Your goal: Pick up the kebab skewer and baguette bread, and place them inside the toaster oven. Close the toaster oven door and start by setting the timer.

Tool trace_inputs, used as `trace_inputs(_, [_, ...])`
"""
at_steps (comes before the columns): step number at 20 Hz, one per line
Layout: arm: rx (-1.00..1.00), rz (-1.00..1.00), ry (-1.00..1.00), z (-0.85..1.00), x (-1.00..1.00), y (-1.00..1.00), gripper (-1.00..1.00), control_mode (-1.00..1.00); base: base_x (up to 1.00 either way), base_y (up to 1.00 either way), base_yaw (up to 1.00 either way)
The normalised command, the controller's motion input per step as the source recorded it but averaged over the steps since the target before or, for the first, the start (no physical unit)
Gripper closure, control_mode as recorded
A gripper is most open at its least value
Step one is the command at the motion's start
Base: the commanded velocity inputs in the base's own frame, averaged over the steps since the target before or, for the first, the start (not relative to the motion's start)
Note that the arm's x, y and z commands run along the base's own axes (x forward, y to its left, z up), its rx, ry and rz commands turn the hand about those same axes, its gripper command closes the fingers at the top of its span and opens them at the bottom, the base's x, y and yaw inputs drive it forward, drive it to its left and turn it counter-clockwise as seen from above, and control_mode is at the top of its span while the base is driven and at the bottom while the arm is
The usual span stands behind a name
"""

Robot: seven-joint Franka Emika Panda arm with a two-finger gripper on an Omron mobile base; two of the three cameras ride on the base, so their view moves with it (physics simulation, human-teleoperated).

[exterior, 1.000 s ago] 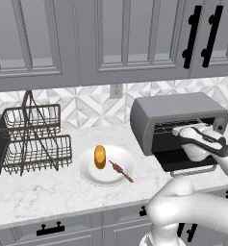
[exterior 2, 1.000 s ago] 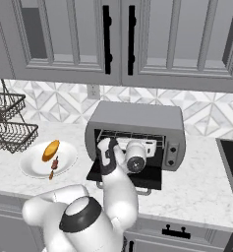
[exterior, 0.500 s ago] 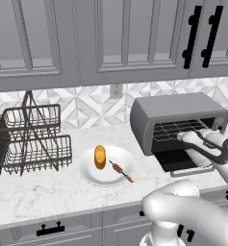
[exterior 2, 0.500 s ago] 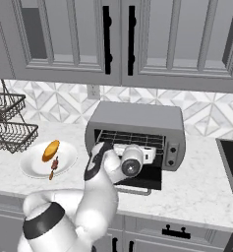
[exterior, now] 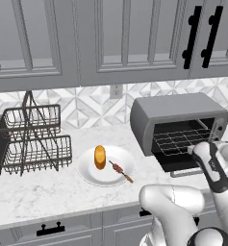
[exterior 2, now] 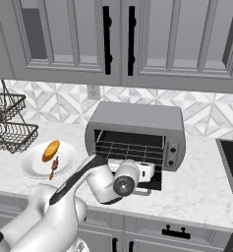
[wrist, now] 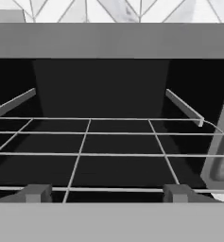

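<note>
No writing was legible on the toaster oven (exterior 2: 137, 130). The tool (wrist: 104, 194) stood wide, empty, facing its wire rack (wrist: 90, 153). Baguette bread (exterior: 100, 156) and kebab skewer (exterior: 120, 170) lay on the bench's plate (exterior: 89, 173).

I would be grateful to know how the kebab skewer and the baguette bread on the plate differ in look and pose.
The baguette bread is a stubby, smooth golden-orange loaf; the kebab skewer is a thin stick threaded with small dark and reddish chunks. The baguette bread is much thicker than the kebab skewer. The baguette bread points toward the wall, while the kebab skewer lies diagonally. Both rest on the white plate, apart from each other.
</note>
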Motion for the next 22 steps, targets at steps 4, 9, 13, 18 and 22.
trace_inputs(4, [0.0, 0.0, 0.08, -0.55, -0.79, 0.0, -1.0, -1.0, 0.0, 0.0, 0.0])
trace_inputs(9, [0.0, 0.0, 0.08, 0.06, -0.32, -0.03, -1.0, -1.0, 0.0, 0.0, 0.0])
trace_inputs(13, [0.01, 0.05, 0.02, 0.92, -0.43, -0.1, -1.0, -1.0, 0.0, 0.0, 0.0])
trace_inputs(18, [0.07, 0.06, 0.26, 1.0, -0.2, 0.0, -1.0, -1.0, 0.0, 0.0, 0.0])
trace_inputs(22, [0.06, 0.09, 0.51, 1.0, 0.01, 0.19, -1.0, -1.0, 0.0, 0.0, 0.0])
